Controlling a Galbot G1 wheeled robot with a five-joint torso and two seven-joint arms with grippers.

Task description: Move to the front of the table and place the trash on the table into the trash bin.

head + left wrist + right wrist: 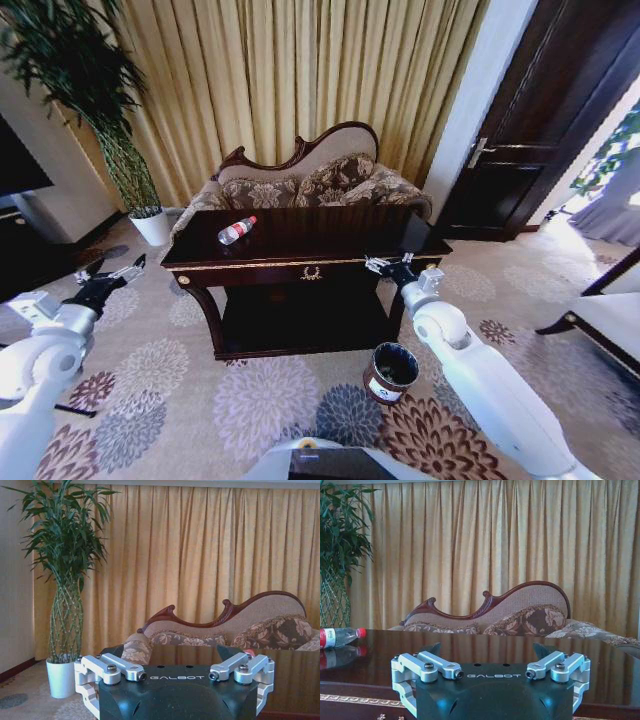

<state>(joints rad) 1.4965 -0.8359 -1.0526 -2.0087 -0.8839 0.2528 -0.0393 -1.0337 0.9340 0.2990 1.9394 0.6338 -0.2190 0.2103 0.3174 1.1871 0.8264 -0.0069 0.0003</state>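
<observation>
So the bottle point(237, 230) is the thing everything hinges on here. It lies on its side on the bench point(330, 235), toward the bench's end nearest the potted plant point(150, 222), with its long axis running diagonally: red cap pointing toward the sofa point(310, 180) behind, base pointing toward the bench's front edge.

The right pincer point(385, 266) sits just at the bench's front edge, near the corner above the trash bin point(390, 372), fingers spread apart with nothing in them. From there the bottle is off along the bench top, well apart, toward the plant end. You can see that in the right wrist view too: the bottle point(340, 636) is way off to the side with its cap facing in, and the glossy top mirrors it.

The left pincer point(108, 277) hangs out past the bench's plant-side end, also spread wide and holding nothing, higher than the bench top. I'd guess it's about as near to the bottle as the right one, maybe nearer, but it has the bench edge between them.

The bin stands on the carpet just in front of the bench's leg on the right arm's side.

Hard to make out: I can't spot any small scraps or other bits on that dark shiny top, reflections could easily be hiding them. The left wrist view catches just a sliver of something red beside a finger, can't say what it is.
</observation>
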